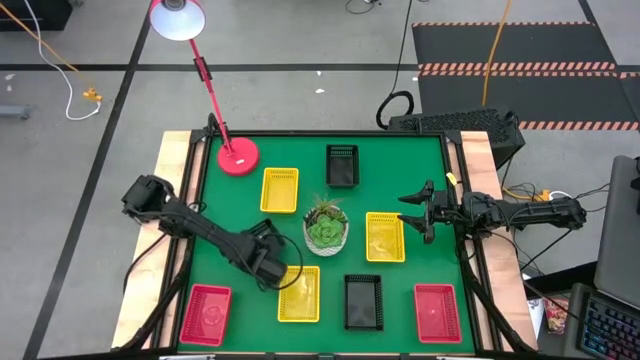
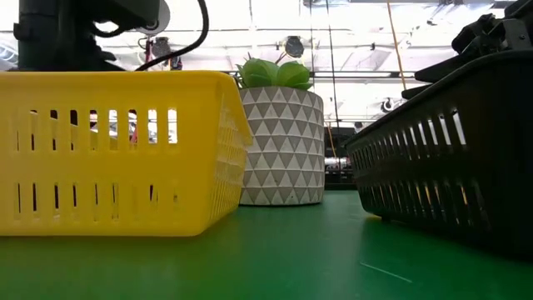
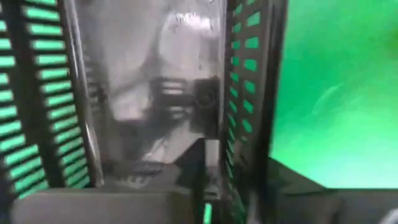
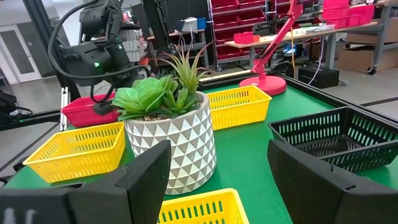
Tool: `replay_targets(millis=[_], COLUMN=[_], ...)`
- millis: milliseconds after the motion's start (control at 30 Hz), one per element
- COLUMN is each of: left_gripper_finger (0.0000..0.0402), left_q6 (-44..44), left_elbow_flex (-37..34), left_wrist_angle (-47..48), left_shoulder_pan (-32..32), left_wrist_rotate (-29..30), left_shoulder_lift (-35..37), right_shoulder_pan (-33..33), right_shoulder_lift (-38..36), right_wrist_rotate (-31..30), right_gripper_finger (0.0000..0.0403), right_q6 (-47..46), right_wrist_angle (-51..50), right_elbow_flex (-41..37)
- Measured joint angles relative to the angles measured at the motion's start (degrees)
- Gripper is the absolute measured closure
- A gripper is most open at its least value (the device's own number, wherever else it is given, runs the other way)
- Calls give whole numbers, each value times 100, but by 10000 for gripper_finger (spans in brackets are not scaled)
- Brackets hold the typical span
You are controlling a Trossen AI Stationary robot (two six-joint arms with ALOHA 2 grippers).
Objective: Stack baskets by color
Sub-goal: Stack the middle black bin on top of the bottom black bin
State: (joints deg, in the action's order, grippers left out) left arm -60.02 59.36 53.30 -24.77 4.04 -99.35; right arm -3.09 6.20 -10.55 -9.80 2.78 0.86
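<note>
My left gripper (image 1: 270, 262) points down at the table's near left, beside a yellow basket (image 1: 299, 293). In the left wrist view it stands low over a black basket (image 3: 155, 93) that my arm hides in the high view. One finger (image 3: 112, 205) is inside the basket's side wall (image 3: 249, 99) and the other (image 3: 336, 193) outside, with a narrow gap. My right gripper (image 1: 415, 213) waits open and level at the table's right, next to another yellow basket (image 1: 385, 237). A third yellow basket (image 1: 280, 189), two black ones (image 1: 342, 165) (image 1: 363, 301) and two red ones (image 1: 206, 313) (image 1: 437, 311) lie flat on the mat. My left gripper straddles the black basket's mesh side wall (image 3: 245, 143) from above, one finger inside and one outside. Whether the fingers touch the wall I cannot tell. Green mat shows through the wall's slots.
A potted succulent (image 1: 326, 226) stands mid-table between the yellow baskets. A red lamp base (image 1: 238, 157) sits at the far left, its stem leaning out beyond the far edge. Wooden rails (image 1: 172, 190) border the green mat left and right.
</note>
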Motion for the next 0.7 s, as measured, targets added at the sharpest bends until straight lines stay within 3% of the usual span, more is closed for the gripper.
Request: replay_targets(millis=[100,300,533,700], left_gripper_finger=[389,397,399,400], left_q6=[279,657,1139,1521], left_elbow_flex=[25,393,2223,3367], left_wrist_angle=[54,482,2017,2263], left_shoulder_pan=[104,233,164,-49], left_wrist_rotate=[11,15,262,788], left_shoulder_lift=[0,2,2,7], right_shoulder_pan=[2,0,2,2], right_shoulder_lift=[0,0,0,0], right_wrist_rotate=[-6,-15,-23,-22], right_gripper_finger=[140,140,140,140], right_q6=[1,6,20,22], right_wrist_angle=[0,1,31,34], right_elbow_flex=[0,-2,-1,0])
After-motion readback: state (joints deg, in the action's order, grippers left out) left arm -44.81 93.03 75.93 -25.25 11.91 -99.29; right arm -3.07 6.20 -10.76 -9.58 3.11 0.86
